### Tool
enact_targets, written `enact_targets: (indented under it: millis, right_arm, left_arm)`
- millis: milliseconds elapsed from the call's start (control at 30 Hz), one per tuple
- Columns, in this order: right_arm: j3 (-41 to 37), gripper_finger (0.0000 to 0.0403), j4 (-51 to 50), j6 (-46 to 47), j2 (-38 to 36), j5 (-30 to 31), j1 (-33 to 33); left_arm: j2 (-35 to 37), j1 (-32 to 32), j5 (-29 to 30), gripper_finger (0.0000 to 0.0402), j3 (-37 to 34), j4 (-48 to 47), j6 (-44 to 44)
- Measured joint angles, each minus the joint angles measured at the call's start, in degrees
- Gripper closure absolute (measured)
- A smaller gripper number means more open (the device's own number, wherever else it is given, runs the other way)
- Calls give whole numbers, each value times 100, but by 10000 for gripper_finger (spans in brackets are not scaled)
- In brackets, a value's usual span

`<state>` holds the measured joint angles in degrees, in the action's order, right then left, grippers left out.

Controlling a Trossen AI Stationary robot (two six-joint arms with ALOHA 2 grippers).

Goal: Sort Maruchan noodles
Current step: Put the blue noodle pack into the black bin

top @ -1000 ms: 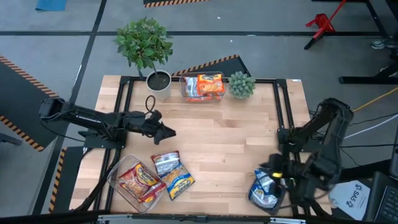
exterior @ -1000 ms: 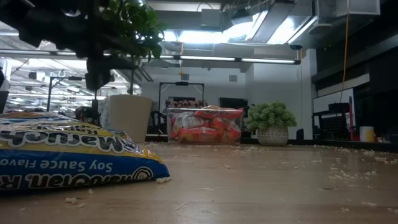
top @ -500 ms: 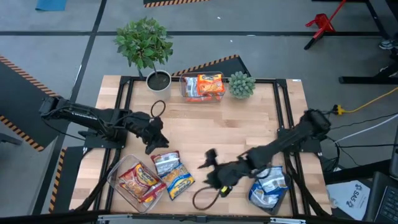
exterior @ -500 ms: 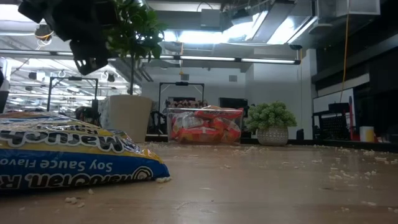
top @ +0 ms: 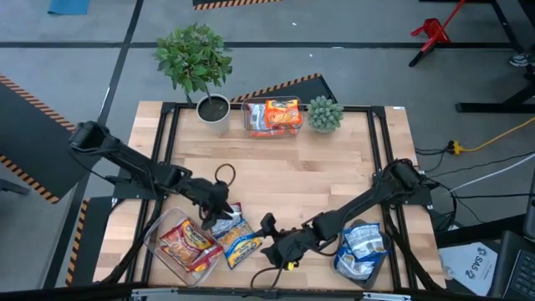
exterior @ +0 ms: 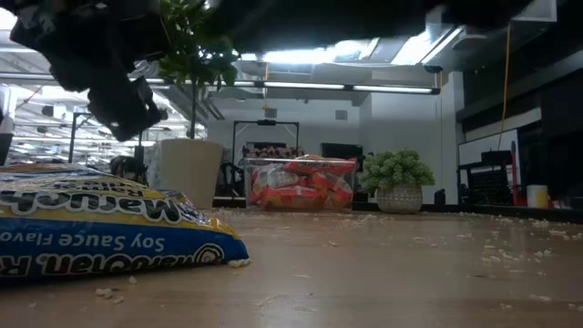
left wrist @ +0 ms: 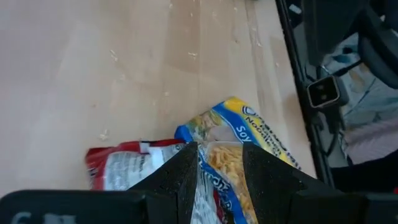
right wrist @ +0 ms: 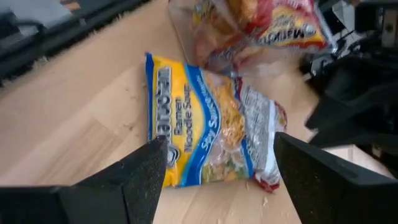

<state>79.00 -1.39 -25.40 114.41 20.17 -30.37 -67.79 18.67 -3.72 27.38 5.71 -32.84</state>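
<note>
Two Maruchan noodle packets lie flat on the wood near the front edge. One is red-and-white (top: 222, 219), the other blue-and-yellow (top: 242, 245). My left gripper (top: 219, 206) hangs open just above the red-and-white packet (left wrist: 124, 171), clear of it in the low view (exterior: 114, 87). My right gripper (top: 269, 239) reaches in from the right. It is wide open, with both fingers to the right of the blue-and-yellow packet (right wrist: 193, 130) and well above the table. The red-and-white packet (right wrist: 264, 140) lies beside that one.
A clear tub (top: 171, 244) with red packets stands at the near left, right beside the two loose packets. A tub of blue-and-white packets (top: 359, 251) stands at the near right. At the far edge are a tub of orange packets (top: 272, 117) and two potted plants (top: 213, 107) (top: 324, 113). Crumbs dot the wood.
My right gripper has swung from over the near-right tub toward the table's left and come down toward the blue-and-yellow packet, rolling as it went. My left gripper has moved toward the near edge and sunk over the red-and-white packet. The packets have stayed where they were.
</note>
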Motion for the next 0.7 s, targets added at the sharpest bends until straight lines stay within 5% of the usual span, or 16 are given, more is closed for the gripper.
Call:
enact_targets:
  millis: [700]
  right_arm:
    - [-2, 120, 95, 161, 324, -25, -4]
  left_arm:
    - [-2406, 616, -310, 281, 1056, 222, 649]
